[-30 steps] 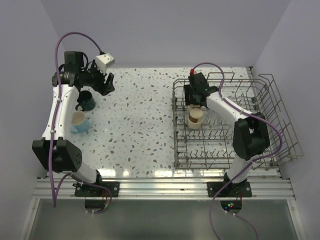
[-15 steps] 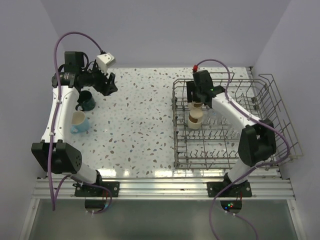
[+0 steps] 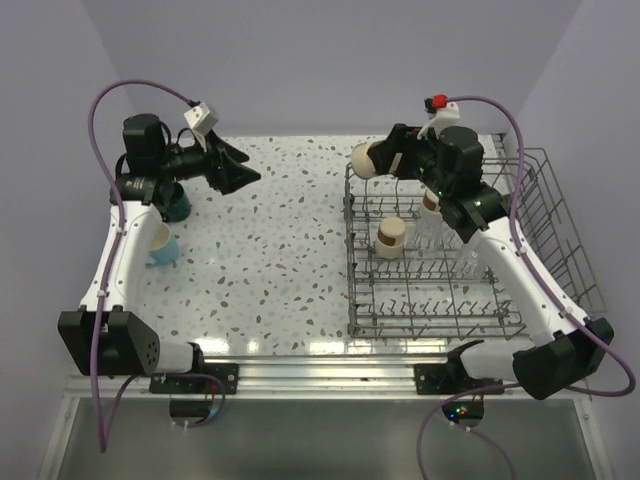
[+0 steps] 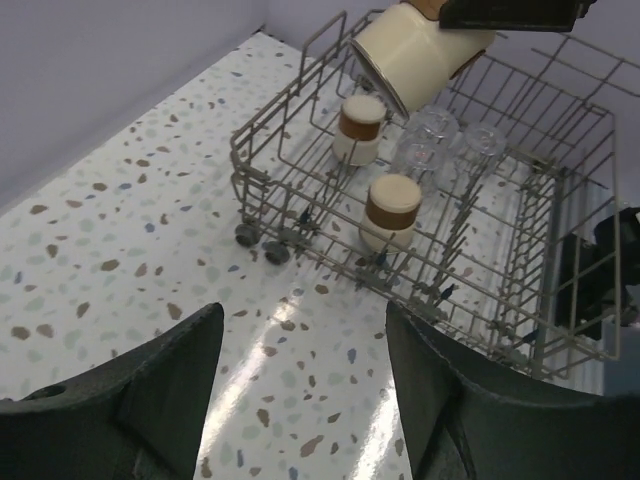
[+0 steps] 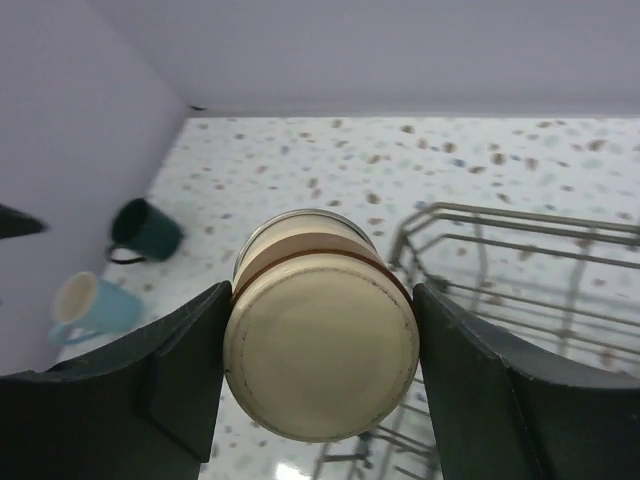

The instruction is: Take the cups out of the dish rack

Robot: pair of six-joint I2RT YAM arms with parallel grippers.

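My right pincer (image 5: 322,350) had a beige tumbler (image 3: 364,160) clamped across its round body, jaws spread just wide enough to span it. The cup lay on its side in the air above the far left corner of the rack (image 3: 350,262), clear of the wires, its mouth pointing away from my wrist. My left pincer (image 4: 300,380) hung wide open and empty over the table (image 3: 280,250), facing the rack.

The step, as I judged it, was carrying this cup out to the table. To do it well I needed a firm squeeze, since a smooth curved wall can slide between flat pads. I also needed to travel left, high enough to miss the rack's rim, and to turn the base downward before lowering. The landing spot should be near the teal mug (image 5: 148,232) and blue mug (image 5: 92,305) but touching neither. Two banded tumblers (image 4: 390,210) and the glasses (image 4: 433,130) sat in the rack.
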